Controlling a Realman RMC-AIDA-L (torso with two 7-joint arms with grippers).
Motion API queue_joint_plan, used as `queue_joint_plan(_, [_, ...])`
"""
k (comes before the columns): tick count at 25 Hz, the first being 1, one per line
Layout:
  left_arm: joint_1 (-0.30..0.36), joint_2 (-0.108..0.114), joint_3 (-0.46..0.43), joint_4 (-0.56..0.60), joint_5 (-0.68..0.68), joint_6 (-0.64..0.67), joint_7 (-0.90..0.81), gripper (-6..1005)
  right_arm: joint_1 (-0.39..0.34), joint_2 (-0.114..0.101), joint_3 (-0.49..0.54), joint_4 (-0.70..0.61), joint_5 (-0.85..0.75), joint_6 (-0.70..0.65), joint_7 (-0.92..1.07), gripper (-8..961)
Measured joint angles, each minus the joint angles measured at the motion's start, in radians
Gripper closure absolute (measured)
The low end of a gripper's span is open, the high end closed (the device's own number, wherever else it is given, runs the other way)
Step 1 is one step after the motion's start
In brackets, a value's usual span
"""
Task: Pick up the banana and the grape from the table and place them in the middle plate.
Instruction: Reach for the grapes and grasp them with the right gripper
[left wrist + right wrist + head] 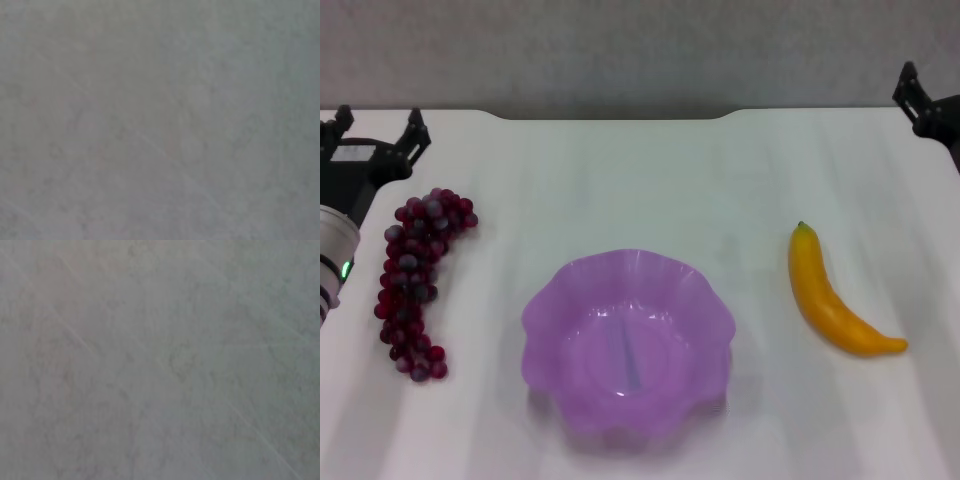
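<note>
On a white table, a soft, loose grape bunch lies left of the empty middle plate and a firm, smooth banana, best grasped mid-body, right; left gripper open and empty, right gripper open and empty.

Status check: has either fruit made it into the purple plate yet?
No. The middle plate is empty. The grape lies on the table to its left, the banana to its right. The left gripper and right gripper sit open at the back corners, holding nothing. Both picks remain.
</note>
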State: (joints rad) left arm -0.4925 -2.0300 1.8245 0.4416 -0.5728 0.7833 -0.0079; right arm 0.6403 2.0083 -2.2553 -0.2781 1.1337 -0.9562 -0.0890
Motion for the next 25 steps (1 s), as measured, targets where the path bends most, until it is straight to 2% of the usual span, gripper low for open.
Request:
queue_joint_plan(9, [-0.010,0.001,0.003,0.018,0.008,0.001,0.002,108,-0.034,0.001,0.049,-0.001,0.074,-0.009,0.018,59])
queue_joint_plan(14, [-0.014,0.006,0.005,0.053,0.028,-0.021,0.010,108,-0.041,0.001,0.052,-0.001,0.084,-0.010,0.117,60])
queue_joint_plan(16, [-0.010,0.007,0.003,0.066,0.040,-0.032,0.010,108,-0.040,0.000,0.052,0.005,0.083,-0.026,0.140,60])
queue_joint_plan(21, [-0.008,0.009,-0.005,0.074,0.046,-0.037,0.011,108,-0.052,0.006,0.045,0.009,0.077,-0.164,0.066,62])
queue_joint_plan(25, [-0.010,0.007,-0.010,0.056,0.048,-0.035,0.019,108,-0.100,0.011,0.028,-0.033,0.074,-0.167,0.046,62])
